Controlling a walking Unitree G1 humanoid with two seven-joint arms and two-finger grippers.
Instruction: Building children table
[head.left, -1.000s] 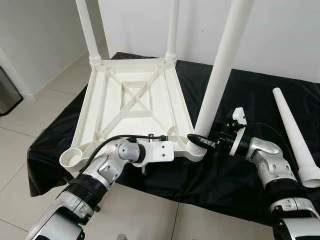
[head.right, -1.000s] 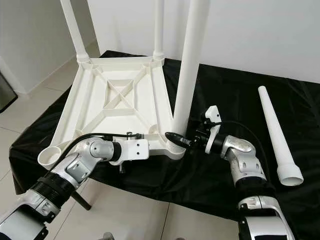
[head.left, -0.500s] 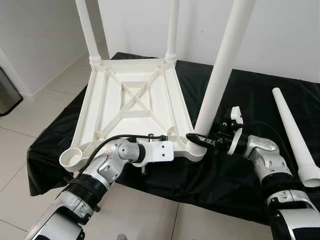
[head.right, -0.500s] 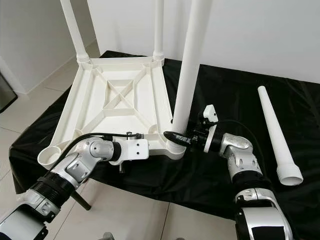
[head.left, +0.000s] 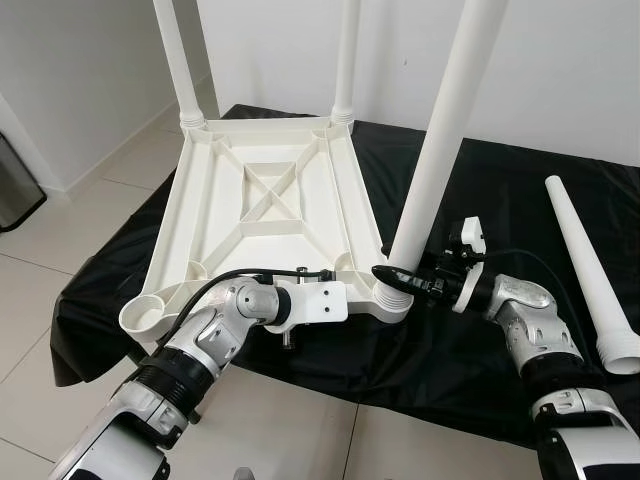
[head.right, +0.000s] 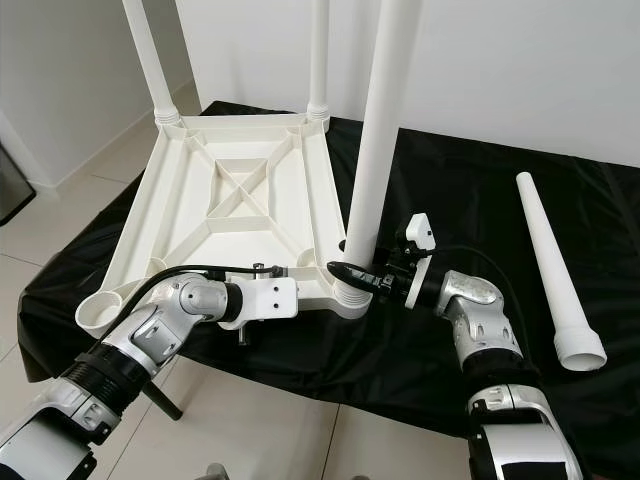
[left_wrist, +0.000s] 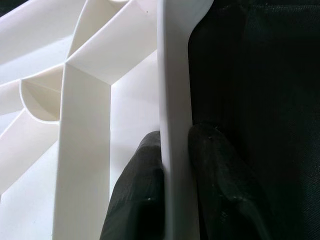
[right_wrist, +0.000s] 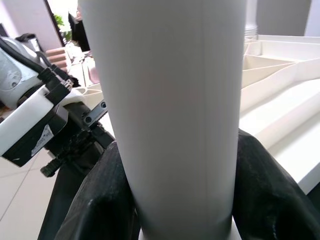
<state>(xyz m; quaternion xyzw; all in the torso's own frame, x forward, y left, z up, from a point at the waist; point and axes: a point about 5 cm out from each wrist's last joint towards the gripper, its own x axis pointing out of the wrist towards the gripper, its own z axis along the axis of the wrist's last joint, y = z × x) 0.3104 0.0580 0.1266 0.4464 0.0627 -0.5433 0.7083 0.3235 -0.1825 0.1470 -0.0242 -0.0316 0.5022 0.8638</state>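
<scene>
A white plastic tabletop (head.left: 265, 215) lies upside down on a black cloth. Two legs stand in its far corners. A third leg (head.left: 440, 145) stands upright in the near right corner socket (head.left: 392, 298). My right gripper (head.left: 392, 277) is shut on this leg's base; in the right wrist view its fingers (right_wrist: 95, 205) clasp the white tube (right_wrist: 170, 115). My left gripper (left_wrist: 175, 165) is shut on the tabletop's near rim (left_wrist: 172, 100), one finger on each side. The near left socket (head.left: 145, 318) holds nothing. A fourth leg (head.left: 588, 265) lies loose on the cloth at the right.
The black cloth (head.left: 480, 200) covers a low platform on a pale tiled floor (head.left: 60, 225). White walls stand behind. A grey bin (head.left: 15, 185) sits at the far left. The tabletop's near edge lies short of the cloth's front.
My right forearm has swung slightly closer to the tabletop, with the gripper still on the leg's base. The left arm and tabletop have not moved.
</scene>
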